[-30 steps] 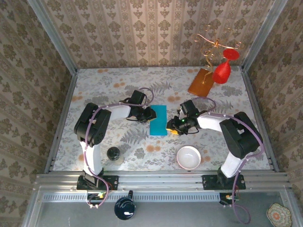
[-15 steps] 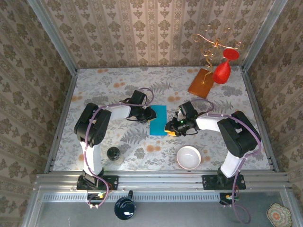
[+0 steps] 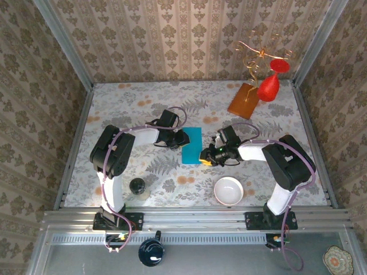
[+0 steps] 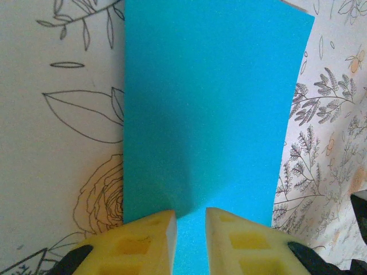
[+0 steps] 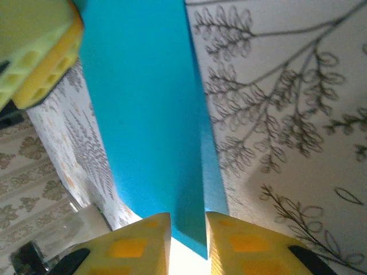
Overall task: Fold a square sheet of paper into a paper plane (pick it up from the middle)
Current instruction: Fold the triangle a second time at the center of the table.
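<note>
The square sheet of paper (image 3: 192, 144) is teal-blue and lies folded into a narrow upright strip in the middle of the table. My left gripper (image 3: 182, 139) sits on its left edge. In the left wrist view the paper (image 4: 206, 103) runs under that gripper (image 4: 190, 215), whose jaws stand a narrow gap apart. My right gripper (image 3: 205, 156) is at the strip's lower right corner. In the right wrist view a raised layer of the paper (image 5: 143, 114) reaches into that gripper (image 5: 188, 217), against its right finger (image 5: 241, 240), with light showing beside the other. No paper plane shape shows.
A white bowl (image 3: 228, 191) stands near the right arm's base. An orange-brown board (image 3: 243, 100) and a red ornament (image 3: 268, 87) stand at the back right. A small dark round object (image 3: 137, 185) sits by the left arm. The left gripper's finger (image 5: 40, 51) appears in the right wrist view.
My right gripper has slid a little left onto the paper's lower right corner and its jaws have narrowed. The left gripper and the paper have stayed put.
</note>
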`<state>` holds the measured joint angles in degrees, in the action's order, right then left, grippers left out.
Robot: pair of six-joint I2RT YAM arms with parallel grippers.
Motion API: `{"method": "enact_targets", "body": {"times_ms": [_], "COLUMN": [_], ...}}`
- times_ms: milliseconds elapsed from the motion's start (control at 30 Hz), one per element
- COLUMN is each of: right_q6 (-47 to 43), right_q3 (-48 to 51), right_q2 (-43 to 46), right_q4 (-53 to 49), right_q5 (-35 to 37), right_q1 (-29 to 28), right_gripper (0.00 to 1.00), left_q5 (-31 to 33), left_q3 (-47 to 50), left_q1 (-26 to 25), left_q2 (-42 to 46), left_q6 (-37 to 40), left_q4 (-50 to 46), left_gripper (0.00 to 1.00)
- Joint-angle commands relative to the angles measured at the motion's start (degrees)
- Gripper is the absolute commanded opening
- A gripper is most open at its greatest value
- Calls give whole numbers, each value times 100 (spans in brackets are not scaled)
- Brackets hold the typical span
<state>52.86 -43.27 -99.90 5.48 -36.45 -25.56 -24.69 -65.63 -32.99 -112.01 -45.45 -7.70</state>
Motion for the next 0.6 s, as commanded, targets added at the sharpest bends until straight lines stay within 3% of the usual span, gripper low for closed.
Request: {"method": "enact_targets", "body": {"times_ms": [0,333,567], "right_q6": [210,352,203], "right_q3": [96,257,196], "right_q2": [-2,181,286], "right_q4": [394,386,29], "right_q5": [-7,225,399], "right_q1": [7,42,42], "right_gripper": [22,16,4], "left_q5": [158,133,19], "left_q3": [178,162,-172], "left_q1": [-58,-58,-17], "left_q2": [40,82,287], "left_q6": [-38,19,294], "left_q4": [-420,-429,-510], "left_gripper": [23,24,24]}}
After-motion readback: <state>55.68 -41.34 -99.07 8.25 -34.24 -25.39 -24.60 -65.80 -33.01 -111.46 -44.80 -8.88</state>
